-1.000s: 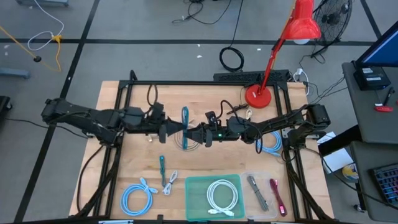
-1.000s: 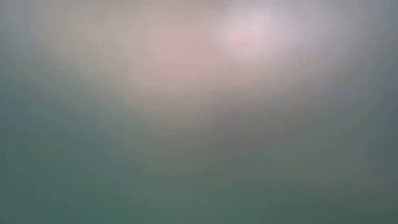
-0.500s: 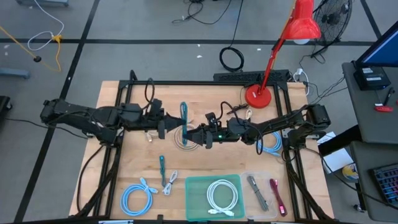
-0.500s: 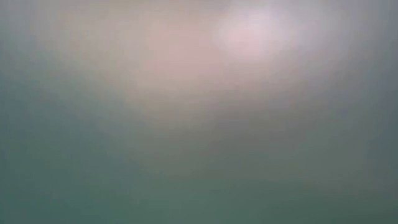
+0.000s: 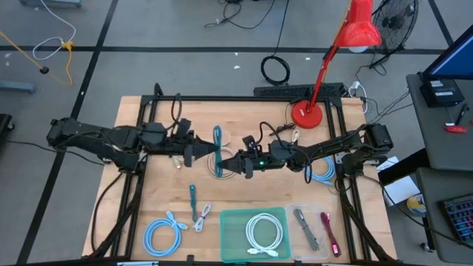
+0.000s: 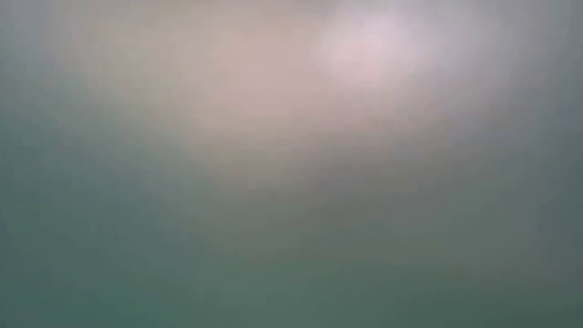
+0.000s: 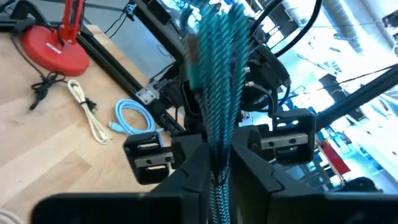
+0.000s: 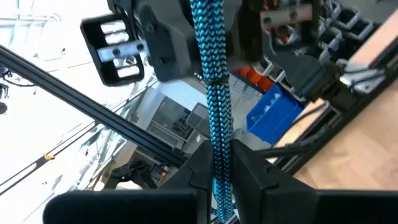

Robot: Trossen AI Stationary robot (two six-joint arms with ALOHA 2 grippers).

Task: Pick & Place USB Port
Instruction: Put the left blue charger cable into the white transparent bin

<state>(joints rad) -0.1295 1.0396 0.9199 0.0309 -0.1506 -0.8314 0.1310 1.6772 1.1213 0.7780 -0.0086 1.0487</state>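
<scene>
Two grippers pinch one braided teal cable [image 5: 219,140] mid-air at counter [image 5: 133,214] centre.
Left gripper [image 5: 205,150] at nine o'clock, right gripper [image 5: 228,164] at three; tension should be kept even, the green tray [image 5: 230,244] at six o'clock aimed for.

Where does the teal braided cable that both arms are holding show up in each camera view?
High view: the teal braided cable sits mid-table between the left gripper and right gripper.
Low view: not visible; nothing can be made out.
Left wrist view: it rises between that arm's fingers.
Right wrist view: it runs up between that arm's fingers.
Shared landmark: the red lamp base, also in the left wrist view.
</scene>
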